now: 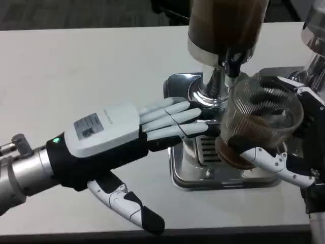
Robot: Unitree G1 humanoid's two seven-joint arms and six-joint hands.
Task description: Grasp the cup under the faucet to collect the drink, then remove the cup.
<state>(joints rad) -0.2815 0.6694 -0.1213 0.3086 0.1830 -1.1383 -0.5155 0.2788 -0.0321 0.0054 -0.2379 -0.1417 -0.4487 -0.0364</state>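
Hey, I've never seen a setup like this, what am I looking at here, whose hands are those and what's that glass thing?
You are looking down from a camera on a humanoid robot's head. Its left hand reaches across the white table with fingers stretched out flat, holding nothing. Its right hand grips a clear ribbed cup with dark drink in the bottom. The cup is in front and to the right of the faucet of a drink dispenser, above its shiny metal drip tray.
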